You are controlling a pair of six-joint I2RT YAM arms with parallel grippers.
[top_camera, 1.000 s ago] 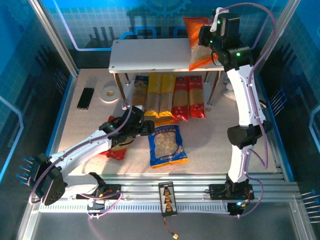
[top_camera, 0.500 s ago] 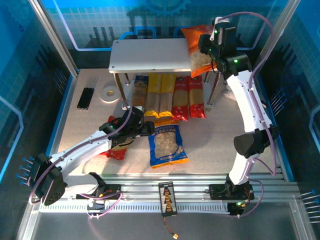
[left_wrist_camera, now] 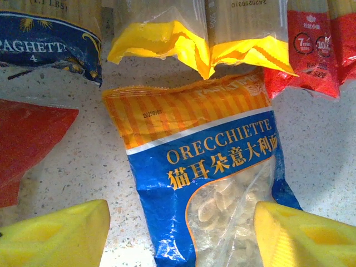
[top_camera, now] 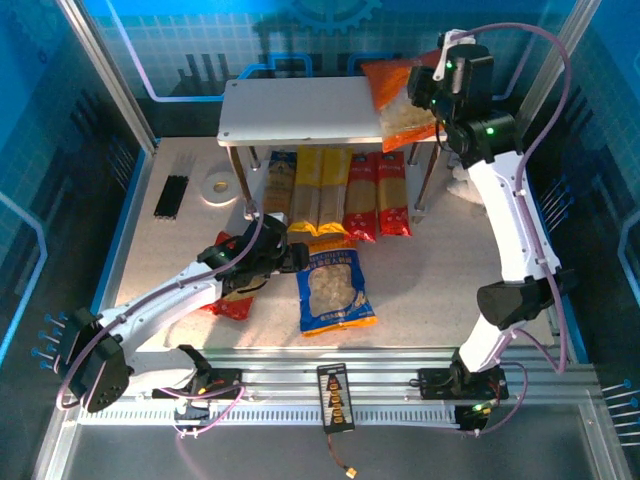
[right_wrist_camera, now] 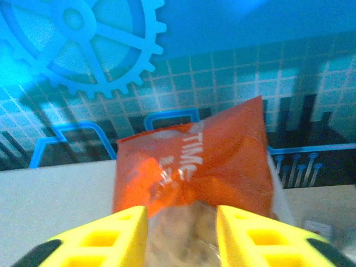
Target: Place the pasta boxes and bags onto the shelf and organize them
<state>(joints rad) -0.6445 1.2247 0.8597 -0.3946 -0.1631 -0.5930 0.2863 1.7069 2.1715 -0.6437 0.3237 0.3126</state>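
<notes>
Top view: the two-tier white-board shelf hides the far ends of the long spaghetti packs lying beneath its top board. The orange plastic pasta bag rests on that board's 3 o'clock end, partly overhanging, with the right end effector against it. The left arm covers most of a red plastic bag on the speckled worktop.

Left wrist: the left end effector gapes open astride the blue orecchiette bag, whose bottom is cut off.

Right wrist: yellow fingers flank the orange bag; I cannot tell whether they pinch it.

A black stick bundle lies beside a white ring (not touching).
</notes>
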